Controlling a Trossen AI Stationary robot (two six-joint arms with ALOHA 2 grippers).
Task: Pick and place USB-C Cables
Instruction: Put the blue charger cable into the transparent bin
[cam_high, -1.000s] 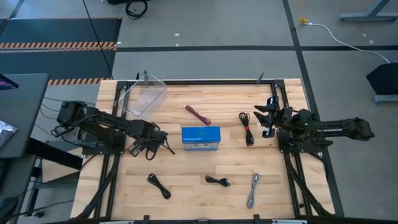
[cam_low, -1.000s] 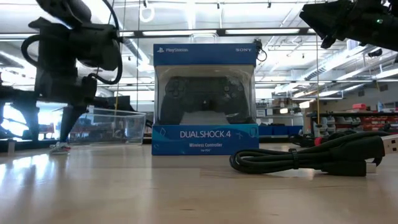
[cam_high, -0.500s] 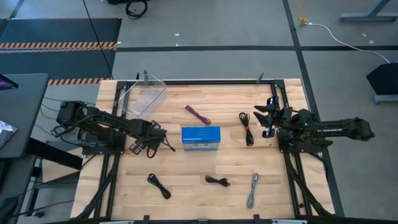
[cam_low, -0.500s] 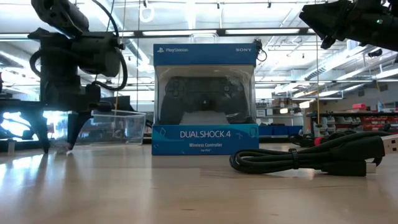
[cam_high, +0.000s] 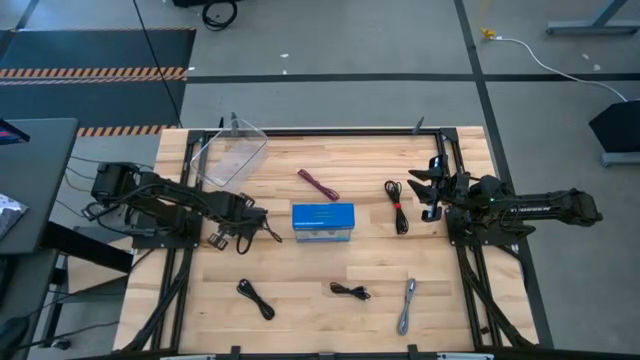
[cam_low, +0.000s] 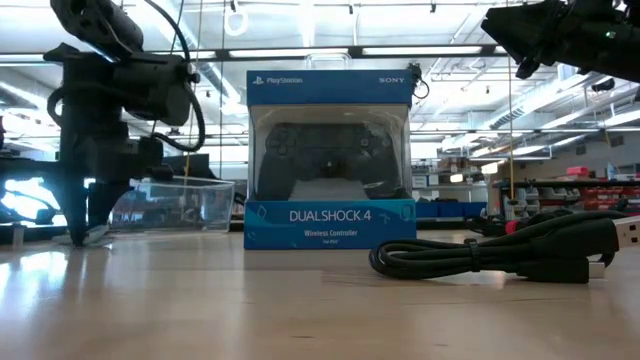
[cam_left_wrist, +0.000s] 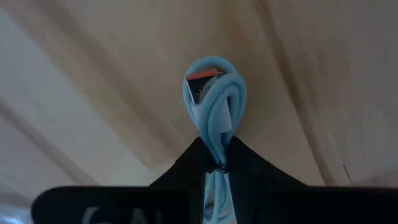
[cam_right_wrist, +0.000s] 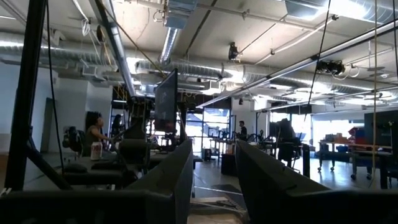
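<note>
My left gripper (cam_high: 230, 238) points down at the table, left of the blue box (cam_high: 323, 221), and is shut on a pale silver-grey USB-C cable (cam_left_wrist: 213, 102). The arm hides this cable in the high view. Other USB-C cables lie loose on the wood: a maroon one (cam_high: 318, 185), a black one (cam_high: 397, 206), two black ones (cam_high: 255, 298) (cam_high: 350, 291) near the front, and a silver-grey one (cam_high: 407, 305). My right gripper (cam_high: 428, 190) hangs open above the table's right side, beside the black cable. My left gripper pinches the bundled strands of the pale cable (cam_left_wrist: 215, 140) between its two fingers, coming from above and pointing down. The coil's looped end with an orange-marked plug (cam_left_wrist: 204, 76) sticks out past the fingertips. The cable lies on the table top.
A clear plastic tub (cam_high: 230, 155) stands at the far left corner, behind my left arm. The blue box (cam_low: 330, 160) stands upright at mid-table. In the low view a black cable (cam_low: 500, 255) lies close to the camera on the right.
My left gripper has stayed down at the table beside the tub. Its fingers, wide apart half a second ago, have closed on the pale cable. My right arm has kept still.
</note>
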